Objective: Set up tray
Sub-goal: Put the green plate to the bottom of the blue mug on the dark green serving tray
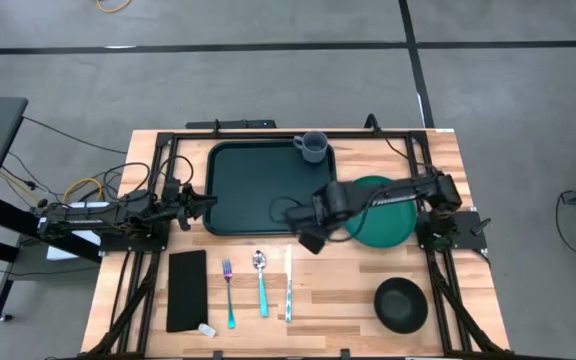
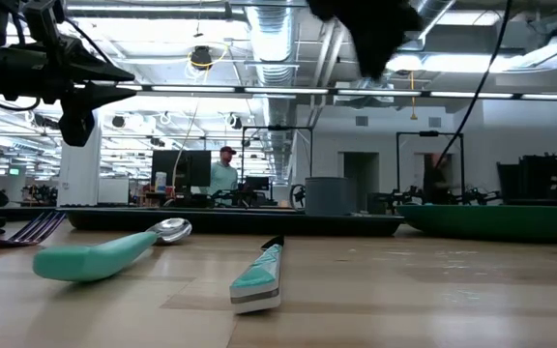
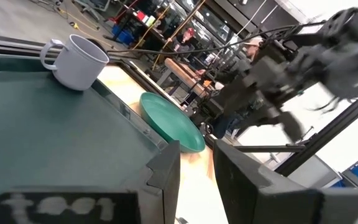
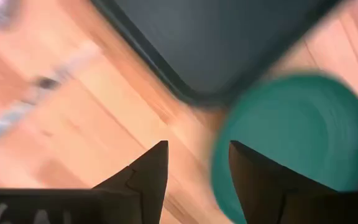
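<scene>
Nearest me, along the tabletop's front edge, the black napkin [image 1: 187, 290], teal-handled fork [image 1: 228, 293], spoon [image 1: 261, 284], knife [image 1: 288, 285] and black bowl [image 1: 401, 304] lie unplaced. My right gripper [image 1: 328, 218] hovers with fingers parted, empty, over the large dark green plastic tray [image 1: 258, 190], which sits toward the back edge. The round green plate [image 1: 388, 220] rests beside the tray; only the grey mug [image 1: 313, 147] is aboard. I judge most of the setting remains. My left gripper [image 1: 200, 203] waits at the tray's left rim, half-open.

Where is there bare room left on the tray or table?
The tray is bare except the mug at its far right corner. Bare wood lies between knife and bowl. Crowded: the plate beside the tray, under the right pincer.
</scene>
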